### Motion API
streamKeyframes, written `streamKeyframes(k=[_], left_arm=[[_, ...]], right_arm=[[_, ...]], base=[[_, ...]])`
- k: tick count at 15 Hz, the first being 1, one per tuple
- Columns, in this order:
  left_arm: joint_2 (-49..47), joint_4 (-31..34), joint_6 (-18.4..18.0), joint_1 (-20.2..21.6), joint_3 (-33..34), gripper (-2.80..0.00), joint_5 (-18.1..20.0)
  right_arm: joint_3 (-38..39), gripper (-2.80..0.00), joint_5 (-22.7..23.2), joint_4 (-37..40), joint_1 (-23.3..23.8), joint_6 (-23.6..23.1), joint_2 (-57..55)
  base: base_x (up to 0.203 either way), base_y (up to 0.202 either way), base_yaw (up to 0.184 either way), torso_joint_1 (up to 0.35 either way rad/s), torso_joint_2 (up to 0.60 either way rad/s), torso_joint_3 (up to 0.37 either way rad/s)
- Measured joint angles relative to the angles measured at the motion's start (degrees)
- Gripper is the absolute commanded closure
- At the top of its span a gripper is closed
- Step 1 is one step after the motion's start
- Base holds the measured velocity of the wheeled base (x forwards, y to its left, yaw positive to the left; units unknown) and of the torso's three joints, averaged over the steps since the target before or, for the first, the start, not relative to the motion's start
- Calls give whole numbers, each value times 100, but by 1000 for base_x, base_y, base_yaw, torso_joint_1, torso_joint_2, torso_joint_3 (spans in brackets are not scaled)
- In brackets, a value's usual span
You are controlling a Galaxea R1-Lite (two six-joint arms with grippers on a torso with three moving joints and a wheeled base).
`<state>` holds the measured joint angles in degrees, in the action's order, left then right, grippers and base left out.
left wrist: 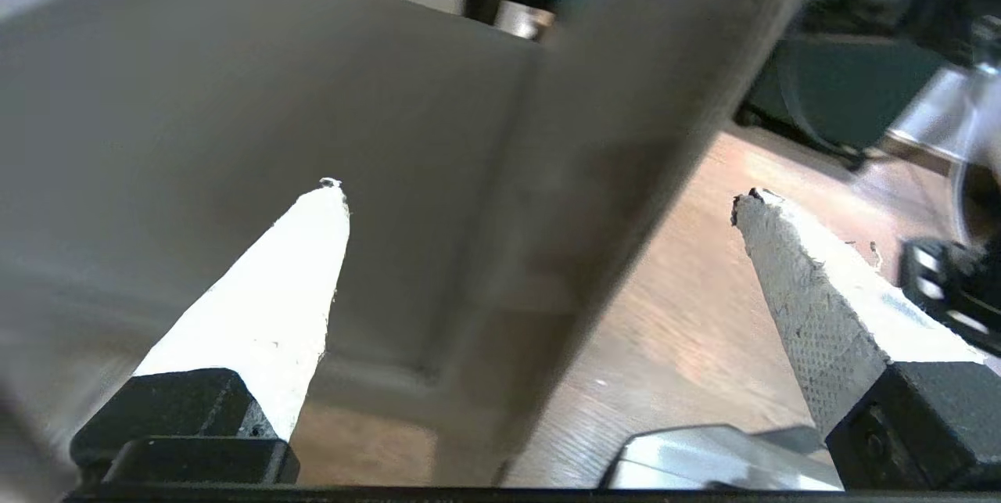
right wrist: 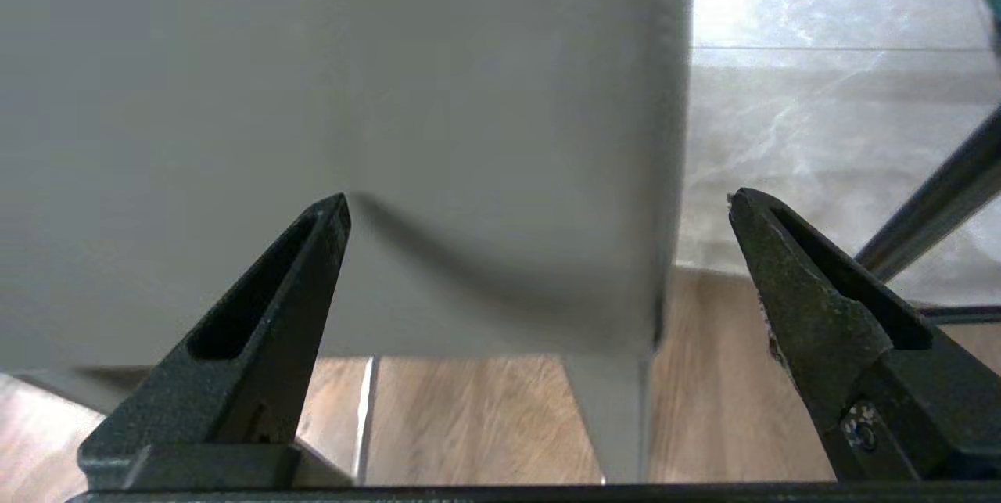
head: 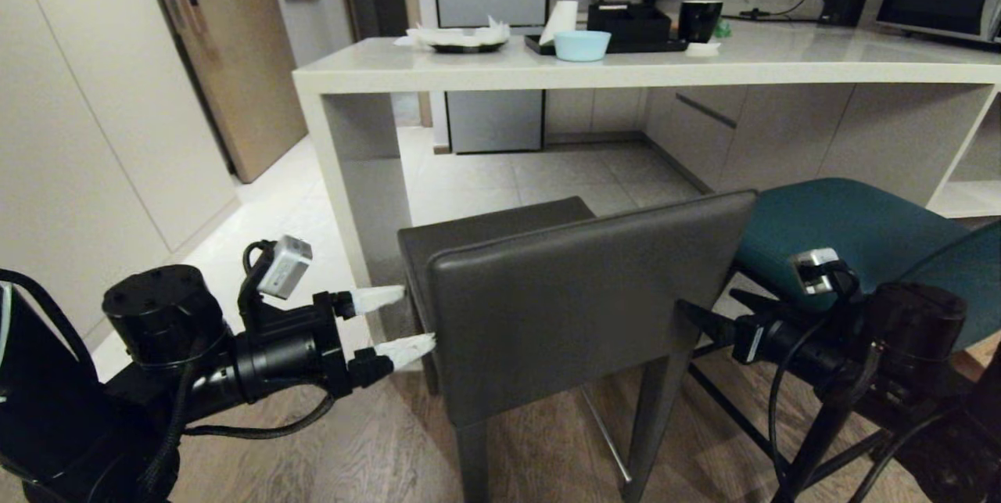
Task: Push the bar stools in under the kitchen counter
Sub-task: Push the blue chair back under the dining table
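Grey stool [head: 579, 300] stands w/ its back toward the robot, seat pointing at the counter [head: 641, 69] but not under it yet; the seat's front edge sits near the counter's side panel [head: 367, 174]. Teal stool [head: 852, 233] is just beside it on the right, also out in the open.

Left gripper [head: 395, 323] is at the grey stool's left edge, white fingers [left wrist: 266, 307] spread wide and straddling the corner of the backrest, holding nothing. Right gripper [head: 696, 315] is at the backrest's right edge, jaws also wide, empty; the wrist view shows one dark finger [right wrist: 258, 315] in front of the back panel and the other off its edge.

Risks, as I judge them:
- Stool looks angled vs. the counter. An uneven push from the two sides could swing it more, and its left front leg could hit the side panel instead of going into the knee space.
- Contact is high up, on the backrest. Legs dragging on the wood floor [head: 375, 440] could make it tip fwd rather than slide.
- Open fingers straddling the edges could slip off sideways, esp. the right one, which has little overlap.
- Right arm sits tight between both stools; it may snag the teal stool's seat or legs and drag it along.
- Floor changes to tile [head: 508, 182] near the counter; legs may catch at the joint.
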<state>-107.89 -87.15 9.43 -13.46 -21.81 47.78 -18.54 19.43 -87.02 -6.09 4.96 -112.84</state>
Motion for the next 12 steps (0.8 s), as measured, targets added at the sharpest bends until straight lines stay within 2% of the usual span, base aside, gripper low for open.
streamKeyframes(k=[2, 6, 8, 9, 12], left_arm=[[302, 0, 120, 286, 200, -280, -262], [1373, 0, 304, 747, 741, -280, -1498], [2101, 0, 490, 1039, 1037, -280, -1646], [2569, 56, 703, 1139, 1181, -280, -1650], [4236, 931, 1438, 1327, 1280, -280, -1575]], right_arm=[[220, -280, 13, -8, 38, 63, 332], [744, -280, -4, 0, -75, 121, 1475], [990, -280, -168, 15, -108, 129, 2132], [1070, -280, -314, 64, -115, 132, 2522], [1136, -280, -573, 783, -108, 186, 3940]], base=[[0, 0, 0, 0, 0, 0], [0, 0, 0, 0, 0, 0], [0, 0, 0, 0, 0, 0], [0, 0, 0, 0, 0, 0], [0, 0, 0, 0, 0, 0]])
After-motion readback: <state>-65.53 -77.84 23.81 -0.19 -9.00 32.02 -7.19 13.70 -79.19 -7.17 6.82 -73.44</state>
